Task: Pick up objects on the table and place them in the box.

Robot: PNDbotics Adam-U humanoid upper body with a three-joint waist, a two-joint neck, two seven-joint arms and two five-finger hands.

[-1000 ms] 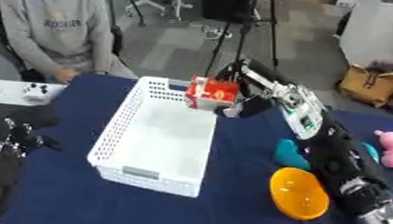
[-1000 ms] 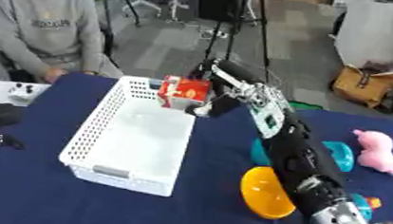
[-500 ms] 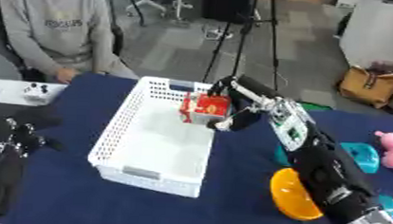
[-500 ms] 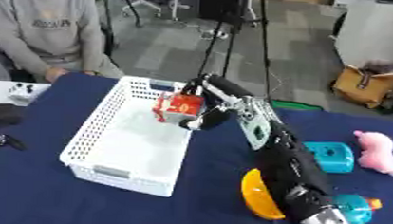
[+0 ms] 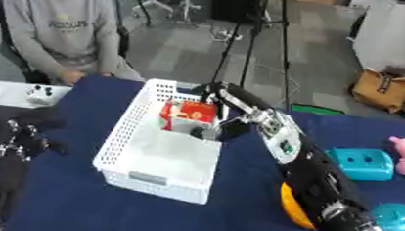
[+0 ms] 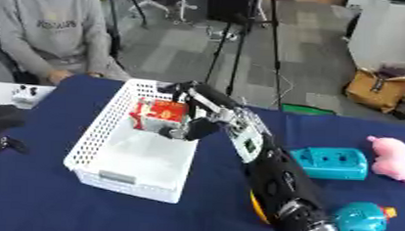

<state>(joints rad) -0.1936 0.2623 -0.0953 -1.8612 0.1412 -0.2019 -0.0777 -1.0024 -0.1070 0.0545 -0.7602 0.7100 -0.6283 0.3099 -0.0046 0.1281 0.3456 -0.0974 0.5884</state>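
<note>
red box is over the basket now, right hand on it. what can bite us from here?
The right hand holds the red box near the white basket's right wall; its fingers might catch that wall as they open or withdraw. The box looks tilted, so it may land on an edge and tumble.

White lattice basket (image 5: 127, 148), red carton (image 5: 188, 116), navy tablecloth (image 5: 82, 205), pink toy (image 6: 391, 160), teal block (image 6: 328, 162)

My right hand (image 5: 216, 124) holds the carton (image 5: 189, 116) over the basket (image 5: 143, 172); toys (image 6: 328, 162) lie right of it.
</note>
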